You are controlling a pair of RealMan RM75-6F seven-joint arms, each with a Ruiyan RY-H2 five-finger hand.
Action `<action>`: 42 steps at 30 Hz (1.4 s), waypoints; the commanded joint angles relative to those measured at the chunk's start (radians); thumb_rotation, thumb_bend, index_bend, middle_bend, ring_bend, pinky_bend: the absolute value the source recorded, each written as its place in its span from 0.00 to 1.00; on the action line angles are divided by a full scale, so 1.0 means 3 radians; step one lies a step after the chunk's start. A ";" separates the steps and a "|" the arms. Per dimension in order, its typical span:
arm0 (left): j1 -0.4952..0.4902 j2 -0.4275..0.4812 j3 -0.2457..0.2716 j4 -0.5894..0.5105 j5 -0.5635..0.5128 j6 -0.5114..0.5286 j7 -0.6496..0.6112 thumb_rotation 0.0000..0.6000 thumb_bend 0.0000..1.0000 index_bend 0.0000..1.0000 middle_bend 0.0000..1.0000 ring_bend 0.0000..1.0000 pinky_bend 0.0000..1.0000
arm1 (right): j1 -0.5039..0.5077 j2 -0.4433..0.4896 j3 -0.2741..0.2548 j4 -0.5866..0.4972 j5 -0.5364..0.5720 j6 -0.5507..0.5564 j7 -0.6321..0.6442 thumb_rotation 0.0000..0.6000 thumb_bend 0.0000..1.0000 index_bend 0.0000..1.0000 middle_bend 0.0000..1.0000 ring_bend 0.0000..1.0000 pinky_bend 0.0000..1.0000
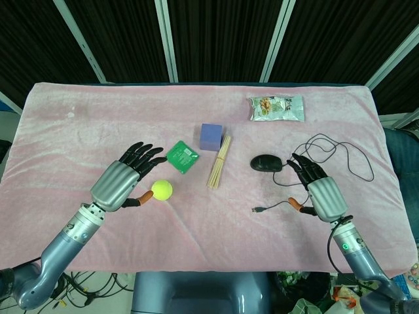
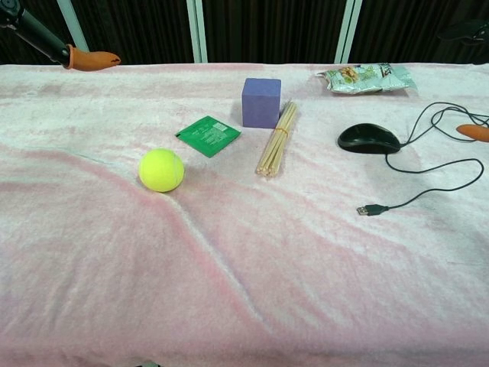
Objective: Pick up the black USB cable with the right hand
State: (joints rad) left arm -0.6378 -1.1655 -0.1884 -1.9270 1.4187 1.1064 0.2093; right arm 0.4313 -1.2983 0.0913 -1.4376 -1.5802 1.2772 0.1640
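Note:
The black USB cable runs from a black mouse, loops at the right and ends in a plug lying on the pink cloth. My right hand hovers over the cable's middle stretch, fingers spread and empty, its orange thumb tip well above the cord. My left hand floats open beside the yellow tennis ball, holding nothing.
A purple cube, a bundle of wooden sticks, a green packet and a snack bag lie on the pink cloth. Cable loops spread behind the right hand.

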 commanded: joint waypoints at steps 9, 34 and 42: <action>0.0120 0.0266 0.0019 -0.0071 0.0103 0.0200 0.0155 1.00 0.31 0.16 0.06 0.00 0.00 | -0.0036 0.0085 -0.0078 -0.0105 0.0000 -0.0038 0.0012 1.00 0.20 0.00 0.00 0.06 0.15; 0.1482 0.0788 0.0605 0.0540 0.0053 0.1356 -0.0649 1.00 0.31 0.16 0.06 0.00 0.00 | 0.0103 -0.0089 -0.0196 -0.0552 0.0559 -0.0823 -0.0705 1.00 0.18 0.15 0.00 0.06 0.15; 0.1513 0.0597 0.0631 0.0932 0.0072 0.1275 -0.0679 1.00 0.31 0.16 0.06 0.00 0.00 | 0.0187 -0.0281 -0.0128 -0.0444 0.0796 -0.0981 -0.0919 1.00 0.23 0.31 0.00 0.06 0.15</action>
State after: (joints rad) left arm -0.1877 -0.9743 -0.0025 -1.6636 1.4376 1.4941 0.0010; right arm 0.4827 -1.3740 0.0467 -1.5774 -1.3493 0.9873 -0.1056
